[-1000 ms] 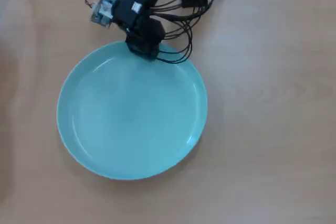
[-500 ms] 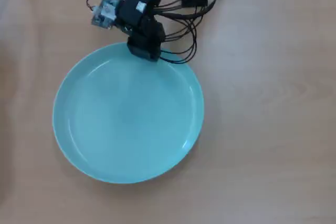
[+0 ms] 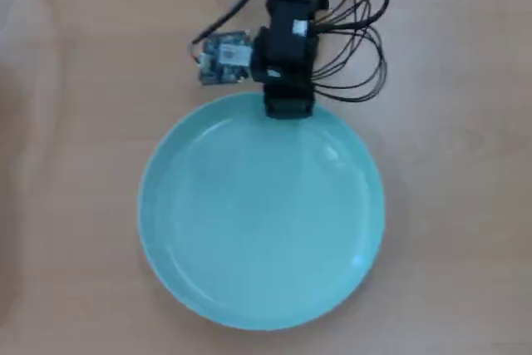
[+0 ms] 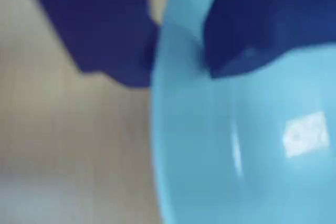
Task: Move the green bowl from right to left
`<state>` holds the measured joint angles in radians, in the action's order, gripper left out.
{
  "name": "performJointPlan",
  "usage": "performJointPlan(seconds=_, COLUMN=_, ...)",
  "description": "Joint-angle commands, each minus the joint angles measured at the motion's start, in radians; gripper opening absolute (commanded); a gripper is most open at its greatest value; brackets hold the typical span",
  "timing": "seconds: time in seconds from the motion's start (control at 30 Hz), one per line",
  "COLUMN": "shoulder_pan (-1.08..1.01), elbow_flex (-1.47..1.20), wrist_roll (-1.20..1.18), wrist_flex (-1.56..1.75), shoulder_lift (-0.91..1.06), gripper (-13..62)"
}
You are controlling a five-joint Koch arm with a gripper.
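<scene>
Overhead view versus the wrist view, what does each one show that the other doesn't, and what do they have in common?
Only the overhead view shows the whole round green bowl, the black arm reaching down from the top edge, its loose wires, a small circuit board beside it, and the wide wooden table. Only the wrist view shows the gripper close up, one jaw outside the rim and one inside, plus a bright reflection in the bowl. Both show the gripper at the bowl's rim and the table underneath.
</scene>
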<state>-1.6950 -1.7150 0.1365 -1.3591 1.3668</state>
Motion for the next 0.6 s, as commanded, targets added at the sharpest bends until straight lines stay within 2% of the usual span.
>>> performJointPlan(seconds=0.0, shoulder_pan=0.101, elbow_flex=0.012, wrist_roll=-0.032, wrist_flex=-0.034, shoulder_lift=0.035, gripper=-6.5)
performJointPlan(seconds=0.57, shoulder_pan=0.779, elbow_flex=0.137, wrist_roll=-0.265, wrist_flex=-0.012, shoulder_lift=0.06, gripper=-6.5)
